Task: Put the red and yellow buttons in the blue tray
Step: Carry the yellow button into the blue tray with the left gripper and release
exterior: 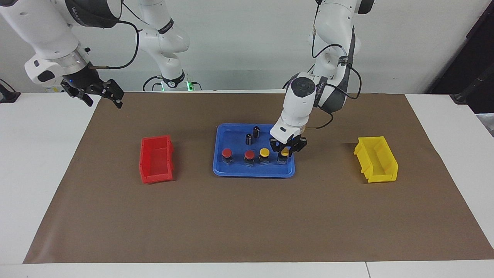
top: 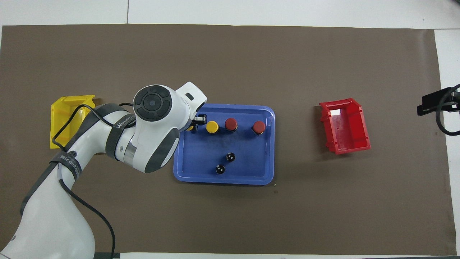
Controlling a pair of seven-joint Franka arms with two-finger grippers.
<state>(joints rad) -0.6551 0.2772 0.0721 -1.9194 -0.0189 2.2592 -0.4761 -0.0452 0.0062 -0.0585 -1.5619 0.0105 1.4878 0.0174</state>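
Note:
The blue tray (exterior: pixel 252 173) lies mid-table, also in the overhead view (top: pixel 222 180). In it stand two red buttons (exterior: pixel 227 153) (exterior: pixel 249 155) and a yellow button (exterior: pixel 264 152) in a row; from overhead they are the red (top: pixel 258 126), red (top: pixel 231 123) and yellow (top: pixel 212 126) caps. My left gripper (exterior: pixel 286 151) is low in the tray at the end toward the left arm's side, shut on the second yellow button (exterior: pixel 285 153), whose base is at the tray floor. From overhead the left gripper (top: pixel 194 124) and arm hide most of that button (top: pixel 189 128). My right gripper (exterior: pixel 103 95) waits open, raised over the table's edge.
Two dark capless cylinders (exterior: pixel 256 131) (exterior: pixel 249 139) stand in the tray nearer the robots. A small red bin (exterior: pixel 156 159) sits toward the right arm's end, a small yellow bin (exterior: pixel 376 159) toward the left arm's end. A brown mat (exterior: pixel 247 216) covers the table.

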